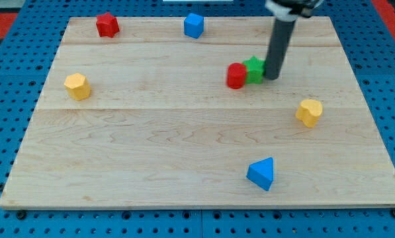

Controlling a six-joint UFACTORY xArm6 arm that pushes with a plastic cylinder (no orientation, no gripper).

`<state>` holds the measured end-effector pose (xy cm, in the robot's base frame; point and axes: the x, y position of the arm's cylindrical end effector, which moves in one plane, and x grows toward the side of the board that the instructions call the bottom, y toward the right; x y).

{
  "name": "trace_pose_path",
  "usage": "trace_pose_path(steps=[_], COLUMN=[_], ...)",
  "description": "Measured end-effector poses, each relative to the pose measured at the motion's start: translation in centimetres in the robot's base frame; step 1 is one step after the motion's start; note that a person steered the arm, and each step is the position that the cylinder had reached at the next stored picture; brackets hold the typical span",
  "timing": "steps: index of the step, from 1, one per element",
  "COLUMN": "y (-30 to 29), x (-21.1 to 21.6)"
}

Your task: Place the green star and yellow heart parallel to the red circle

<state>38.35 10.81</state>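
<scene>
Right of green star: my tip, rod upright.

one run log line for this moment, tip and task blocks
tip: at green star, view's right side | green star: touching red circle | yellow heart: apart, toward view's lower right | step: heart not yet placed

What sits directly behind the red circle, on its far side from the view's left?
The green star sits against the red circle on the view's right. My tip stands at the star's right side, and the rod hides the star's right edge, so contact there cannot be confirmed.
</scene>
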Motion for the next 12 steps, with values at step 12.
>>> trace_pose_path(steps=[12], y=[-4.2], x=[-1.7])
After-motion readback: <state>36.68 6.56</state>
